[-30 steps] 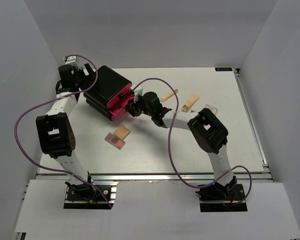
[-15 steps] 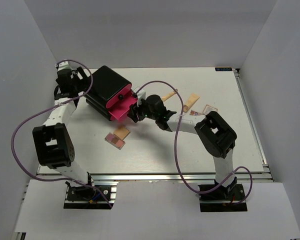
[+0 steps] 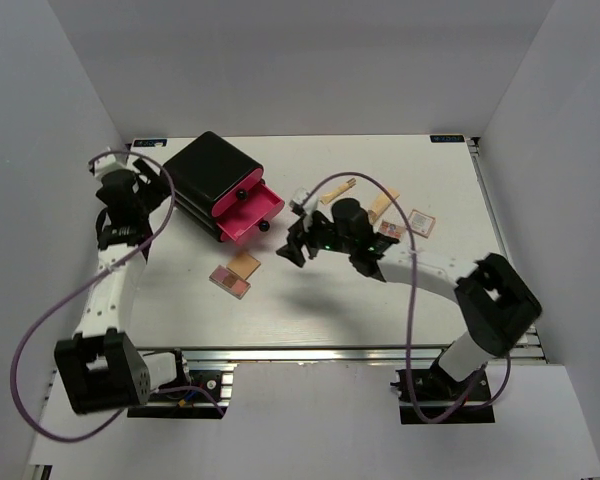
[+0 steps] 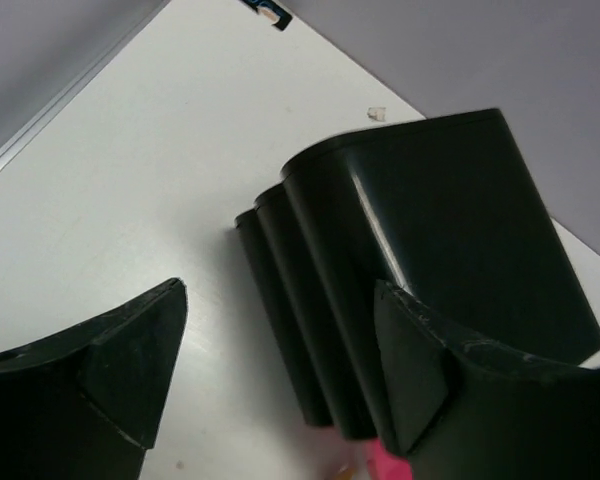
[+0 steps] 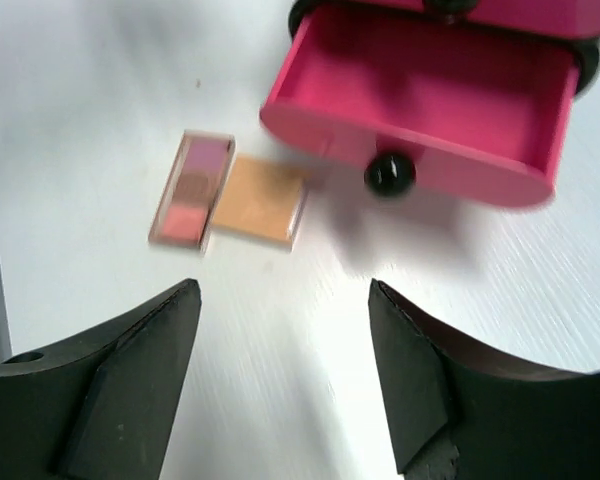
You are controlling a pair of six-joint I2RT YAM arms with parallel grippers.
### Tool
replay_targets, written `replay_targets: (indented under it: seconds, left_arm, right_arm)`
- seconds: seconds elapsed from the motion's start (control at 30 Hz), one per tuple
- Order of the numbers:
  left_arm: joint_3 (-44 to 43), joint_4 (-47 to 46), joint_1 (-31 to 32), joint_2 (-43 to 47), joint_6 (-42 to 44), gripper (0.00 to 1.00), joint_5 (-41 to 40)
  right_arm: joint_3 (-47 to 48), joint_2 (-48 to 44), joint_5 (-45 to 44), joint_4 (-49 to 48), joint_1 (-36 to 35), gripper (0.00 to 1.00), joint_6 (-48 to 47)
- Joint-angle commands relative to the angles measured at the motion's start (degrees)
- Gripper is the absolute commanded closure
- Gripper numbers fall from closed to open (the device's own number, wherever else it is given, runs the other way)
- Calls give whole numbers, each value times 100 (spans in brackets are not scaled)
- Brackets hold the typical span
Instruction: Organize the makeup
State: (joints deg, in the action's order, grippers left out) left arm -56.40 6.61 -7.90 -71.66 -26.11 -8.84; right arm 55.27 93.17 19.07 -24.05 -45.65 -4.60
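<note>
The makeup lies scattered on the white table. A pink-brown palette [image 3: 229, 281] [image 5: 192, 188] and a tan compact [image 3: 244, 265] [image 5: 262, 200] lie side by side in front of the black box [image 3: 212, 176] [image 4: 430, 220]. Two beige tubes [image 3: 340, 190] [image 3: 383, 205] and another palette [image 3: 421, 223] lie at the right. The box's middle pink drawer [image 3: 248, 213] [image 5: 430, 100] stands pulled out and looks empty. My right gripper [image 3: 298, 245] [image 5: 283, 300] hovers open over bare table, just right of the drawer. My left gripper [image 3: 152, 185] [image 4: 278, 300] is open beside the box's left rear.
The drawer's black knob [image 3: 263, 226] [image 5: 390, 175] sticks out toward my right gripper. White walls close in the table on the left, back and right. A purple cable [image 3: 365, 180] loops over the tubes.
The pink drawer has slid out. My right gripper let go of it, opened and drew back to the right. My left gripper pulled away leftward from the box.
</note>
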Motion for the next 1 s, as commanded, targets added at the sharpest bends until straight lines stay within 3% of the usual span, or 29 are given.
replay_targets:
  seconds: [0.0, 0.07, 0.1, 0.13, 0.2, 0.23, 0.27, 0.3, 0.33, 0.4, 0.43, 0.47, 0.57, 0.73, 0.97]
  left_arm:
    - [514, 541, -10, 836, -447, 17, -337]
    - [665, 831, -1, 1283, -858, 27, -320]
    - [770, 1251, -10, 1390, -1096, 45, -259]
    - [832, 1498, -1, 1470, -1377, 57, -128]
    - [1034, 2211, -1, 1619, -2264, 71, 530]
    - [1452, 2352, -1, 1672, -2867, 74, 802]
    - [1735, 2475, 8, 1881, -3161, 71, 1153]
    - [2025, 2511, 25, 2040, -3416, 63, 1505]
    - [2480, 2564, 52, 2216, -3854, 43, 1560]
    - [2704, 2914, 105, 2707, -4103, 26, 1343]
    - [2774, 3064, 122, 2823, -4278, 8, 1280]
    - [2784, 3239, 122, 2902, -4341, 2, 1262]
    - [2793, 3495, 175, 2860, -4587, 2, 1280]
    - [2661, 3628, 473, 2175, -4815, 2, 1218]
    - [2160, 3786, 1527, 1629, -5036, 2, 403]
  right_arm:
    - [-733, -719, 667, 260, 354, 26, -585]
    - [-929, -1053, 791, 584, 530, 26, -779]
    - [-999, -1150, 783, 699, 696, 27, -831]
    - [-1000, -1299, 765, 822, 802, 27, -832]
    - [-887, -1406, 669, 1191, 1171, 36, -771]
    - [-816, -1476, 564, 1306, 1303, 42, -692]
    - [-755, -1494, 589, 1507, 1600, 64, -648]
    - [-641, -1512, 589, 1578, 1751, 75, -578]
    - [-588, -1512, 554, 1657, 1874, 82, -507]
    - [-508, -1503, 510, 1824, 2155, 85, -436]
    - [-464, -1503, 484, 1860, 2218, 82, -436]
    - [-455, -1494, 414, 1869, 2270, 74, -428]
    - [-464, -1486, 317, 1834, 2402, 63, -305]
    - [-455, -1468, 10, 1790, 2517, 59, -146]
    - [62, -1082, -562, 2605, 3148, 42, -200]
